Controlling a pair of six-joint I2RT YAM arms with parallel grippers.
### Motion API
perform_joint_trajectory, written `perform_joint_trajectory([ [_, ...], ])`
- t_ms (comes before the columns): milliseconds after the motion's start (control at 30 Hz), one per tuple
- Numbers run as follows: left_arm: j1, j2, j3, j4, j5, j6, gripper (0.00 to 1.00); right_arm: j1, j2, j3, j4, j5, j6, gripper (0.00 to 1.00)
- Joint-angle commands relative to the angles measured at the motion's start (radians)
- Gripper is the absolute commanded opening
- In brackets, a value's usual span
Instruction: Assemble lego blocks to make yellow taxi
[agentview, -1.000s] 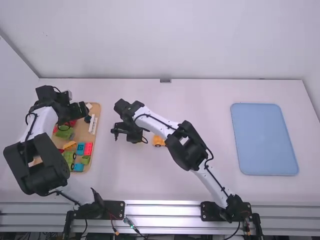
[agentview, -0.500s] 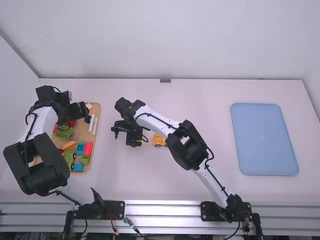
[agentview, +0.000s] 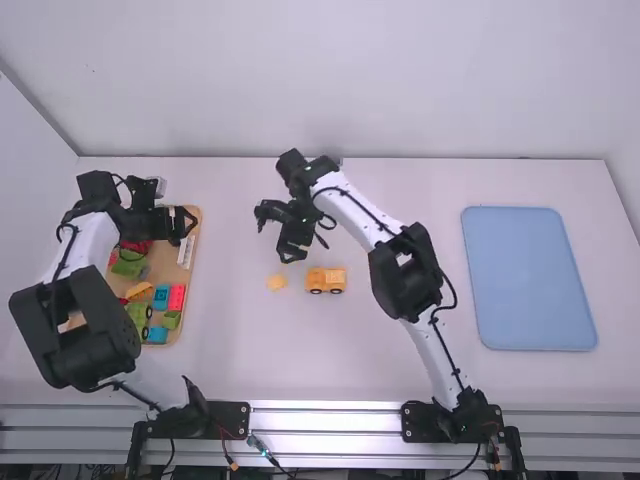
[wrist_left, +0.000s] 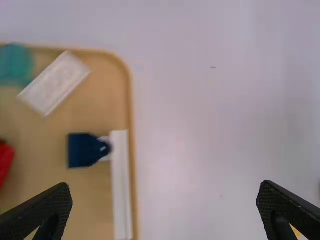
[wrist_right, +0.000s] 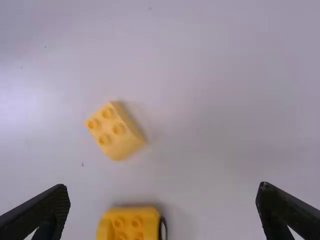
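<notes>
Nearest: blue tray (agentview: 530, 280), right side of table (agentview: 400, 180), smooth, rounded corners. Tan parts tray (agentview: 165, 268) sits left, under the left arm; near end has a blue block (agentview: 157, 335), then a green block (agentview: 171, 320) beside a green wheeled piece (agentview: 137, 313), then red block (agentview: 177, 297) and light blue block (agentview: 161, 297) side by side. Taxi parts are mid-table: yellow wheeled base (agentview: 325, 279), studded top, dark wheels; yellow block (agentview: 276, 283) just left of it, apart, four round studs visible, turned diagonally to the base. Right arm leans forward and left from its base; right gripper (agentview: 274, 236) is just beyond the yellow parts, claw open, fingers spread wide. Left arm bows outward; left gripper (agentview: 184, 226) hangs over the tray's far part, claw also wide open. Farther up the tray, left wrist view: long white strip (wrist_left: 121, 185) along the edge, dark blue piece (wrist_left: 84, 150) beside it, flat white rectangle (wrist_left: 55, 82) lying slanted near the far rim.
</notes>
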Motion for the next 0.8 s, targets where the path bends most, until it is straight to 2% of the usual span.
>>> perform_joint_trajectory([
  [0,-0.034,-0.043,-0.017,0.016,0.117,0.134,0.99,-0.033,-0.071,0.029,-0.009,-0.073,-0.026,0.99],
  [133,-0.081,-0.065,-0.064,0.104,0.029,0.075,0.99,-0.068,-0.077,0.028,-0.003,-0.153,-0.058,0.99],
  [200,-0.109,-0.09,-0.099,0.161,-0.08,0.0,0.99,-0.084,-0.077,0.027,0.048,-0.104,0.029,0.98],
  [267,-0.12,-0.103,-0.115,0.18,-0.111,-0.016,0.99,-0.085,-0.077,0.014,0.087,-0.056,0.084,0.98],
  [400,-0.14,-0.111,-0.127,0.195,-0.121,-0.013,0.99,-0.073,-0.084,-0.033,0.16,0.037,0.146,0.98],
  [500,-0.138,-0.111,-0.127,0.18,-0.118,0.006,0.99,-0.068,-0.127,-0.094,0.182,0.032,0.143,0.99],
  [633,-0.151,-0.111,-0.127,0.134,-0.056,0.143,0.99,-0.087,-0.22,-0.235,0.283,0.013,0.151,0.98],
  [733,-0.161,-0.111,-0.127,0.124,-0.044,0.168,0.99,-0.115,-0.427,-0.527,0.5,0.042,0.225,0.99],
  [767,-0.161,-0.111,-0.127,0.124,-0.044,0.168,0.99,-0.116,-0.436,-0.541,0.513,0.043,0.228,0.99],
])
